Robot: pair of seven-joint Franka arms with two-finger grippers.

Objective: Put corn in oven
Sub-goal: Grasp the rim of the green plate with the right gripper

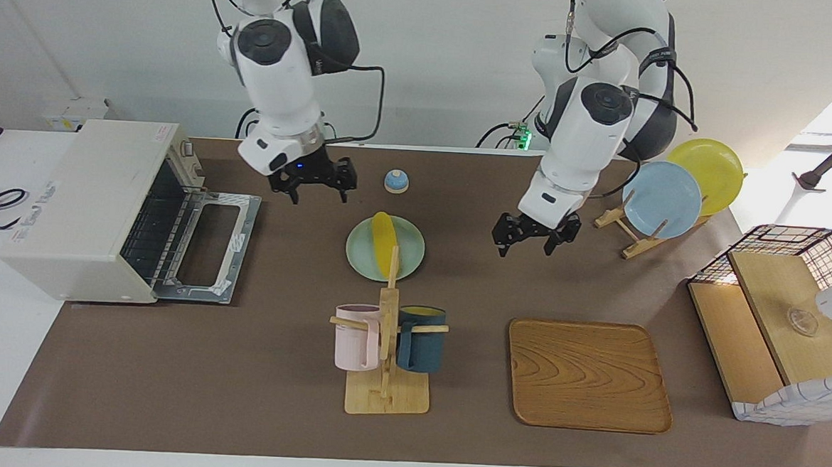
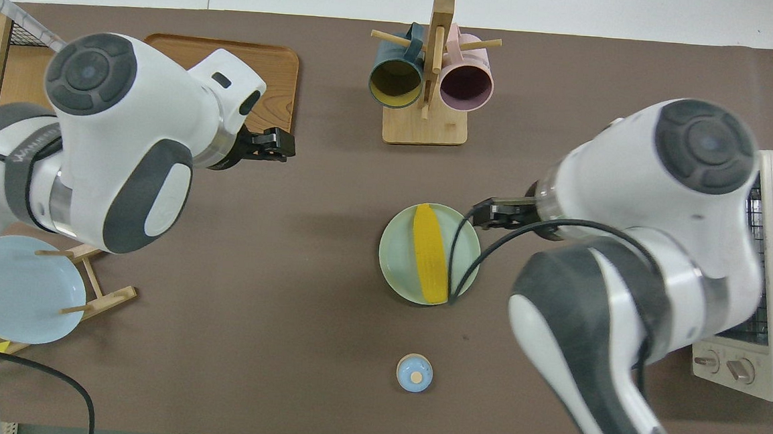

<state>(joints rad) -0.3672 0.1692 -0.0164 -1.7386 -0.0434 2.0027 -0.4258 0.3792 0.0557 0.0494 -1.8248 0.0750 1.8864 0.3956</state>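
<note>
The corn (image 1: 384,245) is seen lying flat on the pale green plate (image 1: 409,261) near the middle of the table, untouched by either arm. The oven (image 1: 97,202) is set at the right arm's end of the table, its door (image 1: 209,244) folded down flat and the wire racks exposed, so the way in is judged ready for the corn. The right gripper (image 1: 314,182) is held in the air between the oven and the plate, its jaws spread and empty, close enough that a reach down to the corn seems the likely next step. The left gripper (image 1: 534,237) is held raised beside the plate toward the left arm's end of the table, jaws likewise spread and holding nothing, apparently kept clear so the right arm has room.
</note>
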